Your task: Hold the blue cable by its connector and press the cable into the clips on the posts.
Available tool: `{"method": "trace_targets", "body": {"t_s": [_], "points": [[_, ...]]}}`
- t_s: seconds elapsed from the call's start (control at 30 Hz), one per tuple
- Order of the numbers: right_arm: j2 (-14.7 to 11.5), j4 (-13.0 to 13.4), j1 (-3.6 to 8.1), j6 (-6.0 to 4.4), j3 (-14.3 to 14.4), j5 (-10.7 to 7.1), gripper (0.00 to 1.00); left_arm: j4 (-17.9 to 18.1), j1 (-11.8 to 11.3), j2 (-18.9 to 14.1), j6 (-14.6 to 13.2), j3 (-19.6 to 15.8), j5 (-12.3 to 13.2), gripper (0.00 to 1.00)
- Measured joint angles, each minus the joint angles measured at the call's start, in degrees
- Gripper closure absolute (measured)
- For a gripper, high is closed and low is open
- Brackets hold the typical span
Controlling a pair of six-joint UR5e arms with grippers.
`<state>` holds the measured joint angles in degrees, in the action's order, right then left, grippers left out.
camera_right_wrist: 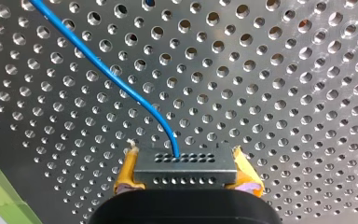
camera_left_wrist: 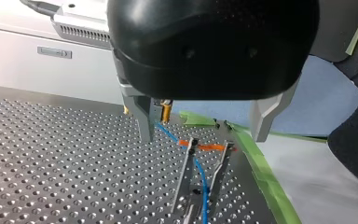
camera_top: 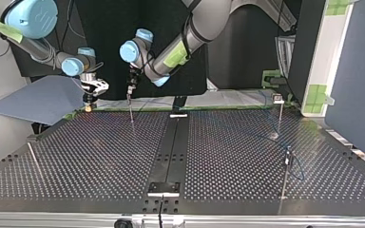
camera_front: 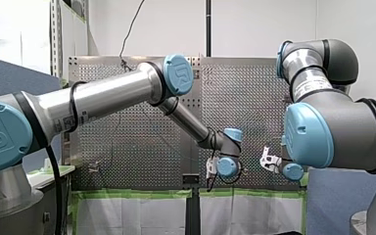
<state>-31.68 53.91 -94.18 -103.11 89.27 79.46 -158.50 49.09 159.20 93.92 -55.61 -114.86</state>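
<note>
Two grippers hang over the far edge of the table [camera_top: 100,156], toward its left corner as the top view shows it. Your right gripper [camera_right_wrist: 186,173] is clenched on the connector [camera_right_wrist: 186,163], a dark block with rows of small holes, squeezed between yellow pads [camera_right_wrist: 127,170]. The blue cable [camera_right_wrist: 121,84] leaves the connector's upper face, bends, and runs off across the perforated surface, away from the gripper.

Your left gripper [camera_left_wrist: 204,123] is just beside it and released: its metal fingers [camera_left_wrist: 144,119] are spread wide and grasp nothing. Ahead of those fingers the cable slants down from the right gripper and passes between what look like two thin posts [camera_left_wrist: 185,175], though one may be a reflection in the table. You cannot tell from here whether the cable sits in a clip or only lies against one. Green tape [camera_left_wrist: 261,172] lines the table edge next to them.

Farther along, the top view shows the cable faintly near the table's right edge, looping by two further thin uprights there.
</note>
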Motion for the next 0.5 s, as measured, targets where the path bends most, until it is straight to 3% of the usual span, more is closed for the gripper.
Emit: {"method": "trace_targets", "body": {"t_s": [0.27, 0.5], "points": [[0.0, 0.0, -0.05, -0.01, 0.0, -0.20, 1.00, 1.5, -0.5, 0.8, 2.6, 0.6, 0.4, 0.00], [0.0, 0.0, -0.08, -0.08, 0.0, -0.27, 1.00, 1.5, -0.8, 1.7, 2.9, 1.4, 0.3, 0.00]]}}
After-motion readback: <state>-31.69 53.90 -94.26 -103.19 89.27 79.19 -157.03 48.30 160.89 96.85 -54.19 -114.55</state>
